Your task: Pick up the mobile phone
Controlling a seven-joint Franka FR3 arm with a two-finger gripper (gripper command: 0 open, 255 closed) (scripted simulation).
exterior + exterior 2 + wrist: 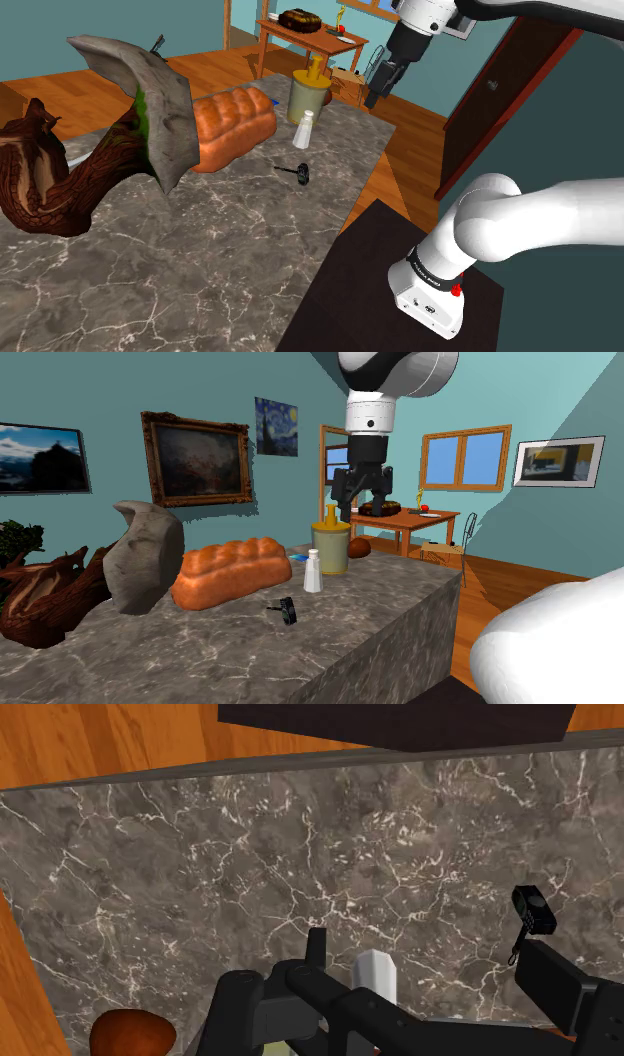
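**Spread gripper high over the jar, phone free on the marble**

The phone (300, 172), small and black, lies on the marble table (200, 270). It is in front of the white shaker (303, 130) and apart from it, with bare stone all round.

The gripper (364, 504) hangs well above the table, over the jar (331, 547), its fingers spread and holding nothing. The second exterior view shows that height and the gap between the fingers. The shoulder view places the gripper over the table's far end, near the edge on that view's right.

The wrist view looks down on the table. There the shaker's top lies between the fingers, and the phone appears beside one finger, outside the gap. That view also shows two table edges, with wood floor (100, 744) beyond them and the dark stand (400, 724) along one.

The loaf (235, 118) and driftwood (50, 180) crowd the shoulder view's left. The stretch between phone and stand is open marble.
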